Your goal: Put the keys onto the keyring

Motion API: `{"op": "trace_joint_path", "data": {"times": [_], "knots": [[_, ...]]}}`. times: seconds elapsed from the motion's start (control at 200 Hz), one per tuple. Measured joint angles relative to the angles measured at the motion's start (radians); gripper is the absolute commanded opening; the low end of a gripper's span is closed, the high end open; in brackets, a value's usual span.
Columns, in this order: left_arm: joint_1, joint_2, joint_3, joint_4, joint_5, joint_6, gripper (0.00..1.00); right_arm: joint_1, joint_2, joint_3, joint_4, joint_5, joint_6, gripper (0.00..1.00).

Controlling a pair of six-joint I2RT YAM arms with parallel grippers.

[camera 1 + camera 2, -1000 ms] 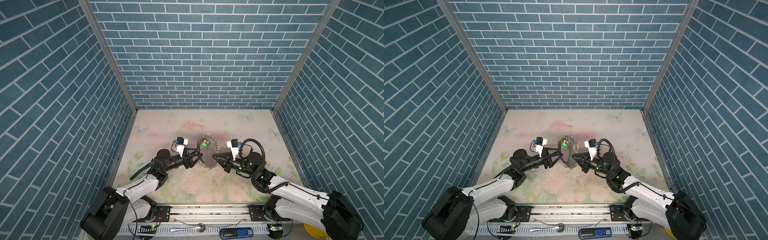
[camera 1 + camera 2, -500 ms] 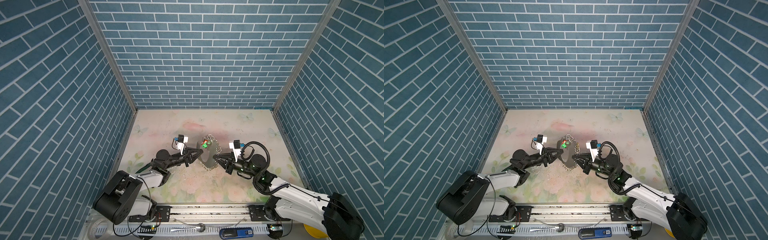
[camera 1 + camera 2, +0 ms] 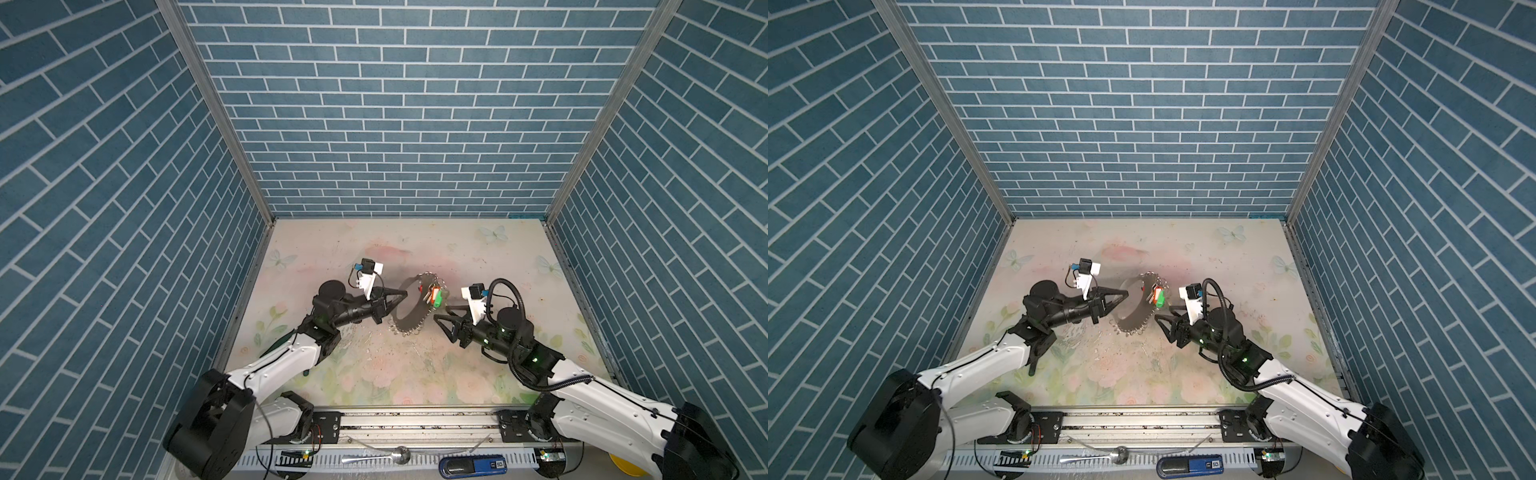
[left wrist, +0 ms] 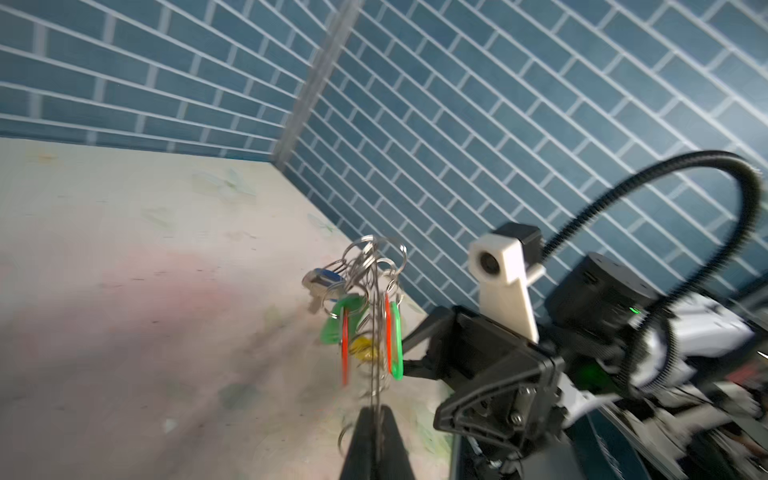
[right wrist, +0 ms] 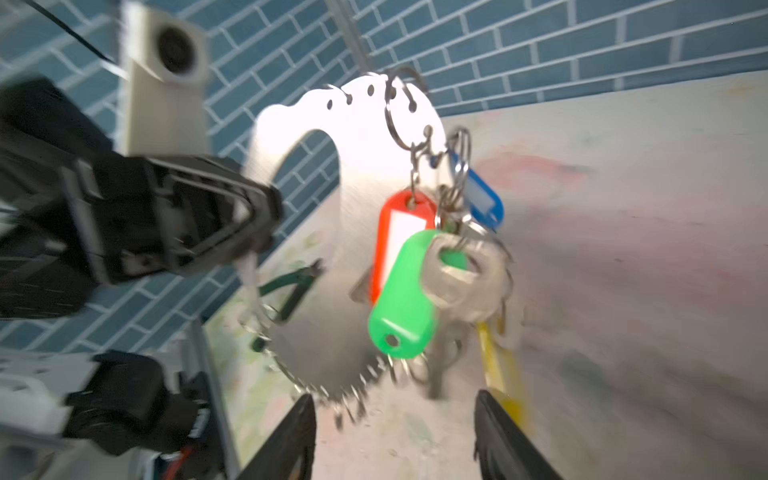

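The left gripper (image 3: 402,295) is clamped on the left rim of the keyring (image 3: 409,311). The keyring is held on edge above the table (image 3: 478,257), with its face turned rightward. The keys (image 3: 433,296) hang lengthwise downward from its upper rim. The right gripper (image 3: 441,313) is spread apart just beside them and grips nothing.

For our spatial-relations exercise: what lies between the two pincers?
The keyring, gripped by the left pincer, with the keys hanging on the side facing the open right pincer; both top views show it.
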Motion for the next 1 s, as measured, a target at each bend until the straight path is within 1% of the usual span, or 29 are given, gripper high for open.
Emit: {"op": "trace_joint_path", "data": {"times": [0.055,0.105,0.175,0.255,0.32,0.39,0.465,0.545,0.63,0.695,0.83,1.0], "knots": [[-0.005,-0.029,0.090,-0.211,-0.109,0.084,0.00,-0.001,-0.027,0.027,-0.108,0.096,-0.026,0.66],[-0.016,-0.038,0.166,-0.367,-0.203,0.150,0.00,-0.004,-0.053,0.046,-0.187,0.181,-0.051,0.66],[-0.059,-0.025,0.288,-0.583,-0.359,0.244,0.00,-0.006,-0.088,0.053,-0.262,0.266,-0.076,0.66],[-0.154,0.041,0.459,-0.832,-0.555,0.356,0.00,-0.008,-0.116,0.053,-0.318,0.329,-0.094,0.65],[-0.240,0.129,0.604,-1.003,-0.677,0.446,0.00,-0.008,-0.128,0.053,-0.338,0.363,-0.101,0.65],[-0.335,0.229,0.740,-1.160,-0.772,0.538,0.00,-0.008,-0.137,0.053,-0.349,0.390,-0.104,0.65],[-0.420,0.307,0.818,-1.280,-0.850,0.628,0.00,-0.009,-0.144,0.053,-0.361,0.413,-0.104,0.64],[-0.464,0.354,0.843,-1.373,-0.926,0.705,0.00,-0.010,-0.153,0.053,-0.373,0.434,-0.105,0.64],[-0.460,0.382,0.860,-1.434,-0.996,0.766,0.00,-0.010,-0.170,0.053,-0.388,0.452,-0.105,0.64],[-0.452,0.392,0.874,-1.442,-1.014,0.802,0.00,-0.010,-0.189,0.053,-0.402,0.467,-0.105,0.64],[-0.431,0.429,0.930,-1.409,-1.043,0.857,0.00,-0.010,-0.238,0.053,-0.436,0.498,-0.109,0.65],[-0.372,0.565,1.014,-1.268,-1.062,0.923,0.00,-0.010,-0.318,0.051,-0.494,0.554,-0.108,0.66]]}}
